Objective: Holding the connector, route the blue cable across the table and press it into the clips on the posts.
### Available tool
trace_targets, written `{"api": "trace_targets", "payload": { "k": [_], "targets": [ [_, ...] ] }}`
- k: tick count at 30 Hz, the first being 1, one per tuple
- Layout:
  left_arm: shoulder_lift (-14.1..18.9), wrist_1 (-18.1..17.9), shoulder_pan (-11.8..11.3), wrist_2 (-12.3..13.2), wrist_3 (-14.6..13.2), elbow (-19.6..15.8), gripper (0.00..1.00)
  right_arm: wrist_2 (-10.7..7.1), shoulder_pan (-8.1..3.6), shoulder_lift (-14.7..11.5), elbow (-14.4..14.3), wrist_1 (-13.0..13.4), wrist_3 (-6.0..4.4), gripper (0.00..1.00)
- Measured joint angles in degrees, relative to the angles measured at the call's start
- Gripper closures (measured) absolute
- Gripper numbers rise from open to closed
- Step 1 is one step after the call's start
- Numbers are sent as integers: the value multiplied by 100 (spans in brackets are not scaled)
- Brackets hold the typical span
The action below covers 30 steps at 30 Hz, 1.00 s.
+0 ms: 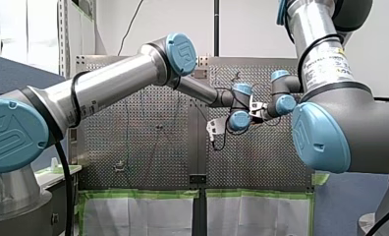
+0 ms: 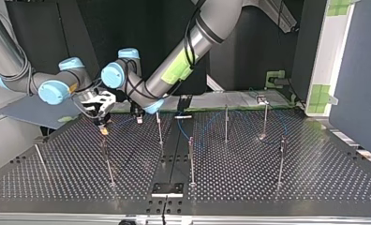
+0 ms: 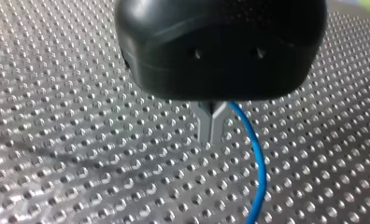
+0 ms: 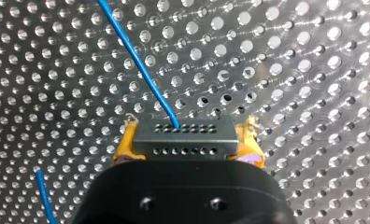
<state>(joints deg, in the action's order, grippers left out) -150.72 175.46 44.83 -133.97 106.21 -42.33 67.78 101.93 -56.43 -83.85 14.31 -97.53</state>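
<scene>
My right end effector (image 4: 188, 140) has its yellow pads (image 4: 124, 144) clamped on the connector (image 4: 183, 133), held over the counter (image 4: 290, 70) near its far edge in the top view; the blue cable (image 4: 136, 60) leaves the connector; my left end effector (image 3: 211, 138) has its metal fingers closed together, the cable running just beside them.

Perforated desk (image 2: 315, 180), thin upright posts (image 2: 191, 159), blue cable (image 2: 184, 129) looping among far posts, my right pincer (image 2: 102, 127) just beside my left pincer (image 2: 139, 117), view's left
</scene>
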Motion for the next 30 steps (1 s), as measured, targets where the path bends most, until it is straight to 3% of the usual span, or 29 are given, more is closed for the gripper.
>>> {"api": "trace_targets", "payload": {
  "k": [7,12,30],
  "targets": [
    [163,198,36,-35,52,32,100,-1,-46,-104,238,-294,117,100],
    [395,219,54,-43,38,-69,100,-1,-60,-333,287,-539,108,100],
    [1215,192,72,-33,-37,-194,100,-27,-47,-1159,480,-952,-195,100]
  ]
}}
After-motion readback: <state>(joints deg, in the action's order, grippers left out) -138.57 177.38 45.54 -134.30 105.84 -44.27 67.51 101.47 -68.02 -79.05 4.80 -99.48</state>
